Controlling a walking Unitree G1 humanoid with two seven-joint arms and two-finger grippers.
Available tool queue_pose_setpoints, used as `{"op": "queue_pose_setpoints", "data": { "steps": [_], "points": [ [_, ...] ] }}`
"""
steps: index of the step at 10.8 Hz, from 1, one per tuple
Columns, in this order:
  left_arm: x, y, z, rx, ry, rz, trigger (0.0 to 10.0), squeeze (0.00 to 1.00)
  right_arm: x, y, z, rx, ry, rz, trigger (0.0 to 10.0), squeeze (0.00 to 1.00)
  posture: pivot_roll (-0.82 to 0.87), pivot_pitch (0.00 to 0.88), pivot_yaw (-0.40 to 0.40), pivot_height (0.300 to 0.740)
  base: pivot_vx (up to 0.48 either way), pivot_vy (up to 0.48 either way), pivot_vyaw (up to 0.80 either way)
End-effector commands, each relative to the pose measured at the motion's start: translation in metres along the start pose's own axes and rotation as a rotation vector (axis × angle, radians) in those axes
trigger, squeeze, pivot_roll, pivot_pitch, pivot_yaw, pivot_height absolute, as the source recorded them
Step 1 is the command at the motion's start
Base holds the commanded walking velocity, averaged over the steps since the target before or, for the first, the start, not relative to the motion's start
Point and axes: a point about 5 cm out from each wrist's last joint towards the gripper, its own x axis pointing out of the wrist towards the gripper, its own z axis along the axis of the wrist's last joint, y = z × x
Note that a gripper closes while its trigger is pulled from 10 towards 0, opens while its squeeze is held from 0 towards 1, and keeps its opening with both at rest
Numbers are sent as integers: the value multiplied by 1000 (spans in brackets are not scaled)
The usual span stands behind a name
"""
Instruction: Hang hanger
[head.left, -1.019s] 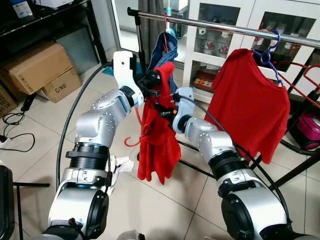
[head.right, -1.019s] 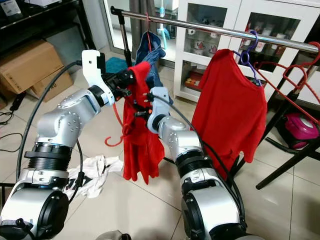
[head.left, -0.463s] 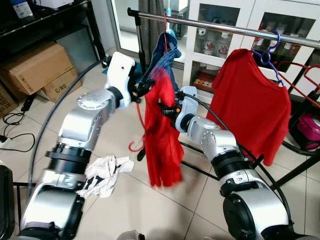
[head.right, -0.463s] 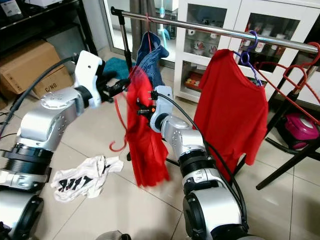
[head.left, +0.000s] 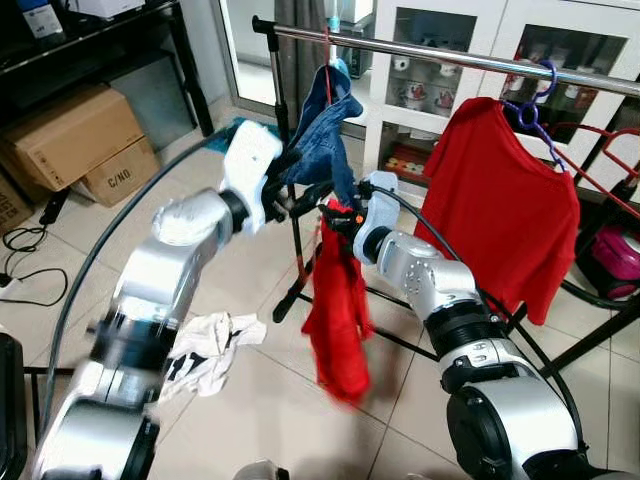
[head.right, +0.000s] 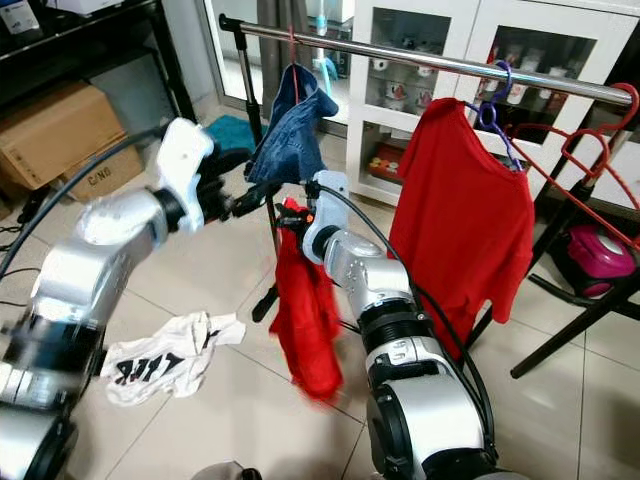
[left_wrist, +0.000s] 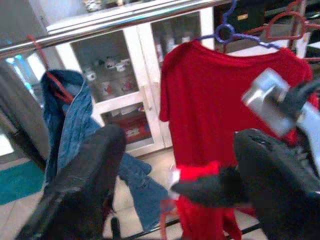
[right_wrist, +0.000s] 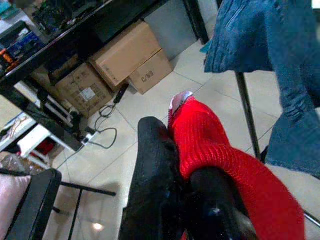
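In right pincer (right_wrist: 175, 165): limp knit garment (head.left: 338, 310)

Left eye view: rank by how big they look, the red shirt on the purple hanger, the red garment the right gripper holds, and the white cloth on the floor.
1. red shirt
2. red garment, held by the right gripper
3. white cloth

The red garment hangs bunched and blurred, so its real size is unsure.
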Motion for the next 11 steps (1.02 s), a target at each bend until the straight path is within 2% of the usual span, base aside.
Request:
{"op": "queue_pose_setpoints", "data": {
  "steps": [1,3,5,6,7,8,9,10,11],
  "points": [
    [-14,12,-8,25,15,94,10000,1000,-2,2,8,26,-37,15,0,0,-72,0,64,740,0,0,0],
    [-43,23,-38,43,101,242,10000,1000,-3,1,9,35,-36,21,0,0,-65,0,51,740,0,0,0],
    [-63,33,-46,35,75,354,10000,1000,-6,0,15,46,-45,33,0,0,-61,0,40,740,0,0,0],
    [-78,41,-59,-36,90,325,10000,1000,-13,0,25,74,-46,115,0,0,-60,0,33,740,0,0,0],
    [-82,39,-72,-116,132,289,10000,1000,-17,1,28,75,-39,155,0,0,-62,0,35,740,0,0,0],
    [-88,35,-89,-294,111,293,10000,1000,-24,4,33,114,-46,221,0,0,-71,0,43,740,0,0,0],
    [-93,33,-113,-410,122,367,10000,408,-33,8,41,154,-61,298,0,0,-71,0,43,740,0,0,0],
    [-94,27,-130,-483,126,380,10000,0,-42,15,48,172,-70,373,0,0,-79,0,48,740,0,0,0],
    [-91,22,-135,-611,68,369,10000,0,-49,22,53,183,-72,439,0,0,-78,0,49,740,0,0,0]
  ]
}}
